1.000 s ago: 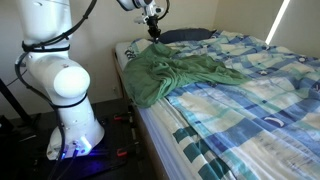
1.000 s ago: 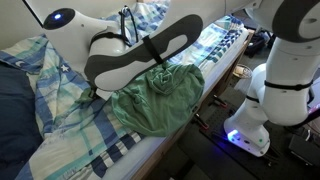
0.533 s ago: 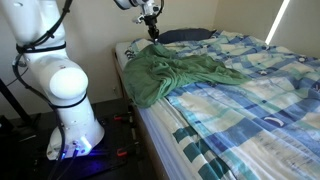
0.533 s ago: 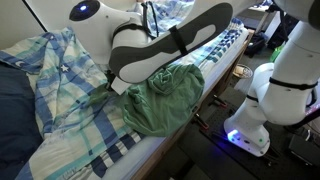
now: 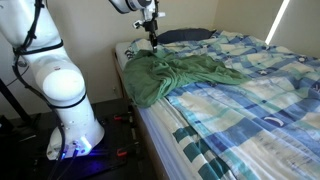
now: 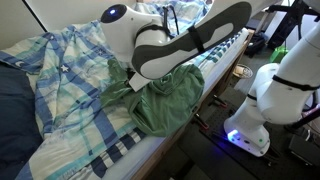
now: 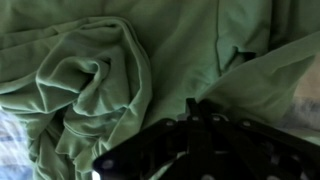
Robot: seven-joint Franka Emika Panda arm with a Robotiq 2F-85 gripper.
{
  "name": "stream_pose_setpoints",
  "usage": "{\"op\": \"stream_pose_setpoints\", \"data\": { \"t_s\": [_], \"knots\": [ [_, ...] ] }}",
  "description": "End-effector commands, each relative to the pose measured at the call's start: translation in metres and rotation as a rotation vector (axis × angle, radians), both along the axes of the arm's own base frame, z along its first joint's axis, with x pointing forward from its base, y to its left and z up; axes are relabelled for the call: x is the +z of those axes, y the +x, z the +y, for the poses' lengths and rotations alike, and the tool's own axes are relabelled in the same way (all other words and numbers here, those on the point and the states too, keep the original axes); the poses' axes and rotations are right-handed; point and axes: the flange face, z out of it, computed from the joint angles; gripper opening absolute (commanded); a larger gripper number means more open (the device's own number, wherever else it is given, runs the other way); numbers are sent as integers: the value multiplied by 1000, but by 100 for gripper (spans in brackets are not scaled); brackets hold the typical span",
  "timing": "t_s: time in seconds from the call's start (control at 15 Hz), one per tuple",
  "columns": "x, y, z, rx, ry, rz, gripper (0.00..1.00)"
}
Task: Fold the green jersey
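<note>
The green jersey (image 5: 180, 75) lies rumpled across the corner of the bed near the pillow and hangs a little over the edge (image 6: 165, 100). My gripper (image 5: 151, 40) hangs above its far end by the pillow. It is shut, and a peak of fabric rises to its tips. In the wrist view the dark fingers (image 7: 193, 104) are pressed together over folds of the jersey (image 7: 90, 80). In an exterior view my arm (image 6: 185, 45) hides the gripper itself.
The checked bedspread (image 5: 250, 90) covers the bed. A dark blue pillow (image 5: 185, 35) lies at the head (image 6: 15, 110). The robot base (image 5: 70, 100) stands on the floor beside the bed, with a wall behind it.
The arm has swung away from the head of the bed with the gripper still shut. The jersey's near end has not moved, and a corner still stretches over the bedspread.
</note>
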Motion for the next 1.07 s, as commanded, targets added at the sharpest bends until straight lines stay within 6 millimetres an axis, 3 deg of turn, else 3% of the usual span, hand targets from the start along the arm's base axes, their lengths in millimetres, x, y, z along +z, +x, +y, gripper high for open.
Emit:
{"op": "stream_pose_setpoints", "data": {
  "t_s": [0.0, 0.53, 0.8, 1.0],
  "knots": [
    [-5, -7, -15, 72, 9, 25, 0],
    [-5, -2, -12, 51, 2, 24, 0],
    [-6, 1, -46, -67, 93, 36, 0],
    [-16, 1, -82, -182, 158, 53, 0]
  ]
}}
